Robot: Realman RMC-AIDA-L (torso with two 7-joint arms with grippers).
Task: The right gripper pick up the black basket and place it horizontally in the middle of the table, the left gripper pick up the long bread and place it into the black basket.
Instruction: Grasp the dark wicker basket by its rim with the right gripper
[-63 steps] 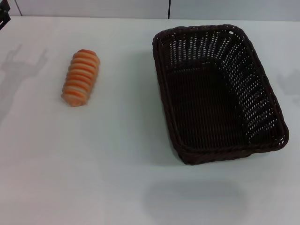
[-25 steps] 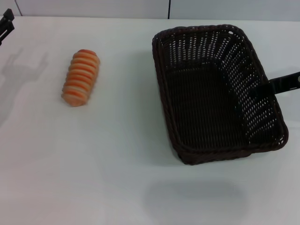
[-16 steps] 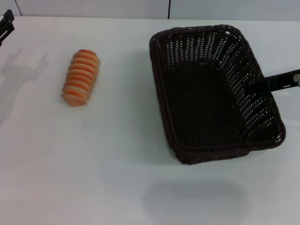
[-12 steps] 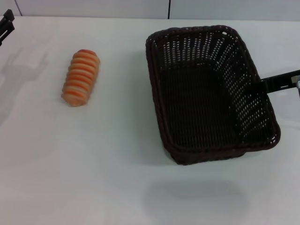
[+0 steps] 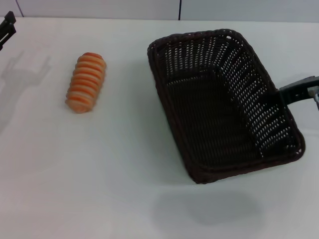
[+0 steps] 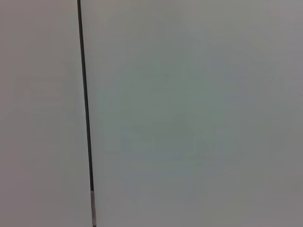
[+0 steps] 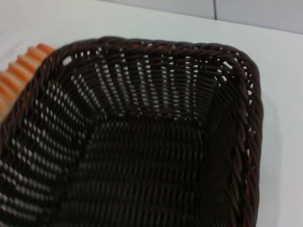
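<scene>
The right gripper (image 5: 279, 96) is clamped on the right wall of the basket (image 5: 219, 104). Since half a second ago the basket has slid left and twisted, its far end swinging toward the bread (image 5: 85, 82). Judgement: the move to mid-table (image 5: 124, 189) is under way, not finished; the basket sits diagonal. The left gripper (image 5: 6, 27) is parked far left, fingers open.
</scene>
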